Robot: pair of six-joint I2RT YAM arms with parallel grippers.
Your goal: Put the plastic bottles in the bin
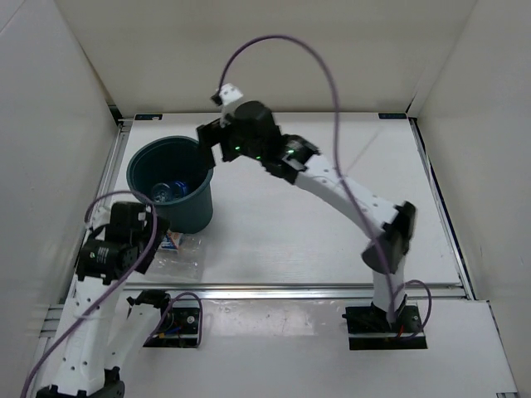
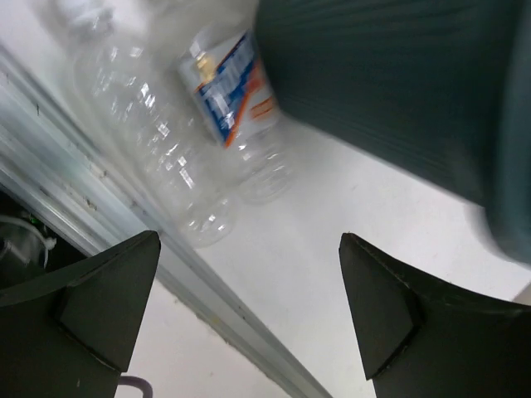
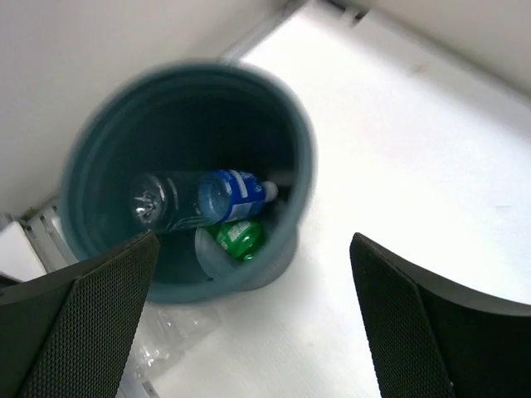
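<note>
The dark teal bin (image 1: pixel 189 209) stands at the left of the table. In the right wrist view the bin (image 3: pixel 91 166) holds the clear bottle with the blue label (image 3: pixel 207 197) and the green bottle (image 3: pixel 238 237). The larger clear bottle with the white-and-blue label (image 2: pixel 226 98) lies on the table against the bin's near side (image 2: pixel 390 83). It also shows in the top view (image 1: pixel 178 253). My left gripper (image 2: pixel 249 307) is open and empty, above the left end of that bottle (image 1: pixel 159 225). My right gripper (image 3: pixel 253 323) is open and empty, above the bin's right rim (image 1: pixel 212 143).
A metal rail (image 2: pixel 99 207) runs along the table's near edge right beside the lying bottle. White walls (image 1: pixel 50 124) close in the left, back and right sides. A purple cable (image 1: pixel 282 50) arcs over the right arm.
</note>
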